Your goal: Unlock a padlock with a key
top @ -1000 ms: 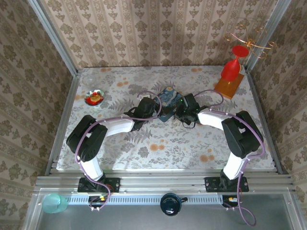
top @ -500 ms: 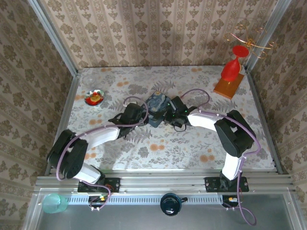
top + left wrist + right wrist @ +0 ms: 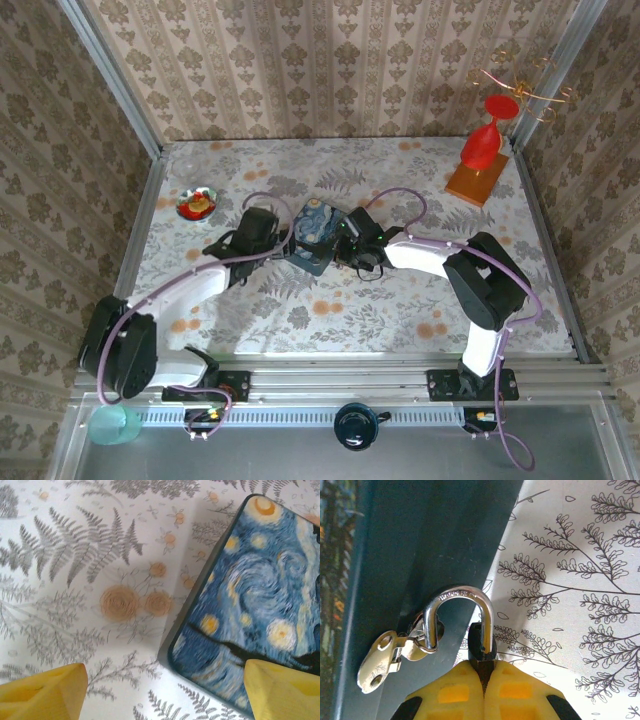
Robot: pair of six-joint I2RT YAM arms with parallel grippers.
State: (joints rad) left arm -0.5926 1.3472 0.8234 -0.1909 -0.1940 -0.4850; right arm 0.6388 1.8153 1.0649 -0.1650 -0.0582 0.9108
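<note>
Since 1 s ago the blue swirl-painted tin [image 3: 318, 226] sits further left and a bit nearer the arm bases. The right gripper [image 3: 482, 674] has gone left w/ it. The left arm has stretched out low, w/ its elbow now close to the near-left corner of the tabletop [image 3: 400, 300].

Left gripper [image 3: 165, 700]: jaws wide apart and holding nothing. In the wrist view one yellow fingertip [image 3: 45, 695] is over bare floral tabletop at btm left. The other is at btm right, over the tin's painted lid, so the tin's near corner lies btwn them. In the top view this gripper is just left of the tin, pointing at it.

Right gripper: yellow fingers pressed together, clamped on the dark body of the padlock [image 3: 482, 645]. The padlock hangs at the tin's dark teal side wall, on the side facing the right arm, w/ its body just off the wall over the tabletop. Its silvery shackle arcs up from the body, and its other leg passes through the loop of a small silvery hasp [image 3: 380, 666] fixed to that wall. Can't tell whether the shackle is latched.

Elsewhere on the tabletop, well apart from the tin: a small round dish [image 3: 197, 204] w/ red and yellow contents at far left. A red goblet [image 3: 482, 145] hangs upside down from a gold rack with an orange block [image 3: 472, 184] at far right. A teal cup [image 3: 112, 424] sits off the tabletop, beside the left arm's base.
</note>
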